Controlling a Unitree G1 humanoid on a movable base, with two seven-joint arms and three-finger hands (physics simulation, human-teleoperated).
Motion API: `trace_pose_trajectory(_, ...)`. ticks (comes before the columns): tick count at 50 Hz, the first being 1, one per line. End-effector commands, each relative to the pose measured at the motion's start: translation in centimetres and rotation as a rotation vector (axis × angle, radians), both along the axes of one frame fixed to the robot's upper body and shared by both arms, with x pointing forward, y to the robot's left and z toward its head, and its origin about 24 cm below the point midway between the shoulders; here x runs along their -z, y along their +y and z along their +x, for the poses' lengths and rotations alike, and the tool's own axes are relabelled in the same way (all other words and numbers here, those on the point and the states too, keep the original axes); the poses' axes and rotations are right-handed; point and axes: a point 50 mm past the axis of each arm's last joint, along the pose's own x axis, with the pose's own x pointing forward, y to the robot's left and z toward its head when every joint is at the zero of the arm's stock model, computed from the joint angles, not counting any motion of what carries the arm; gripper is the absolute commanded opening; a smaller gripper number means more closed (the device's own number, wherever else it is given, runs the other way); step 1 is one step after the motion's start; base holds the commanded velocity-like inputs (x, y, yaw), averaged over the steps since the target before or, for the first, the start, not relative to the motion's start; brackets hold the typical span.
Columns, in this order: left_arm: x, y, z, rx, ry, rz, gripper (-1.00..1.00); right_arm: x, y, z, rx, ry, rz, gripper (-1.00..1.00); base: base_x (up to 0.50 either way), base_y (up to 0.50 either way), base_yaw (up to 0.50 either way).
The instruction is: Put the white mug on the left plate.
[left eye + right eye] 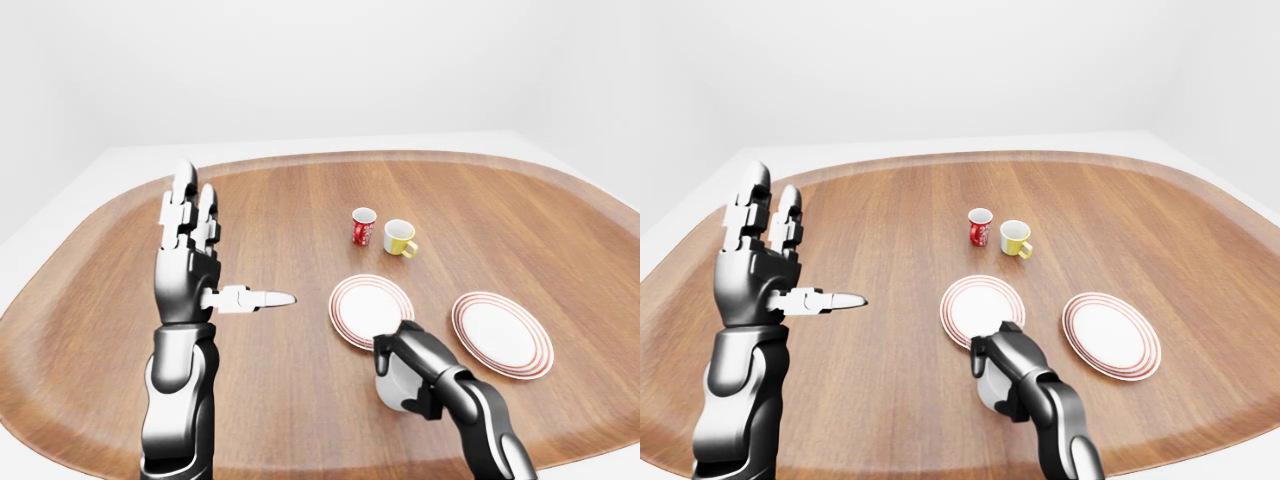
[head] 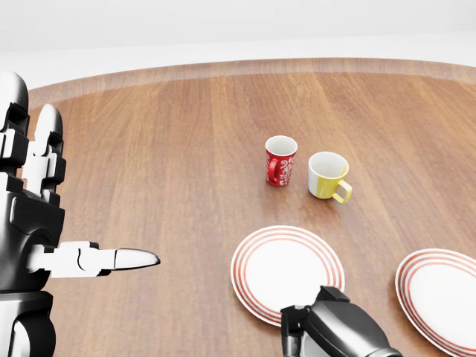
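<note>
Right hand (image 1: pixel 408 370) grips white mug (image 1: pixel 392 388) at near edge of left plate (image 1: pixel 368 308), above tabletop (image 1: pixel 280 210). Left hand (image 1: pixel 190 255) open, raised at left. We see mug not yet on plate.

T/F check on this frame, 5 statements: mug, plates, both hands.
1. The right robot hand grips the white mug. True.
2. The white mug already sits on the left plate. False: in the left-eye view it is held below that plate's lower edge.
3. The left robot hand is closed on the red mug. False: its fingers are spread open, raised and holding nothing; the red mug stands alone further up the table.
4. The yellow-and-white mug stands right of the red mug. True.
5. Both plates are bare. True: nothing lies on the left plate or the right plate.
</note>
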Motion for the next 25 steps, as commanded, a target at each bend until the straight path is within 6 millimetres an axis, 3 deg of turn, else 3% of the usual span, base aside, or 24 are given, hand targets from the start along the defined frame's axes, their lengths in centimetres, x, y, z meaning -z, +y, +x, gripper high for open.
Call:
trace_pose_trajectory(1,0.0,-0.1,0.0,0.002,0.001,0.002,0.99,-4.7,1.2,-0.8,-0.05,-0.071,0.141,-1.0,0.0,0.0,0.0)
trace_pose_trajectory(13,0.2,-0.1,0.0,0.001,0.009,0.003,0.99,-8.9,1.6,-0.8,-0.034,-0.227,0.207,-1.0,0.0,0.0,0.0)
trace_pose_trajectory(25,0.2,-0.1,0.0,0.002,0.008,0.005,0.99,-10.9,1.3,1.7,-0.046,-0.326,0.178,-1.0,0.0,0.0,0.0)
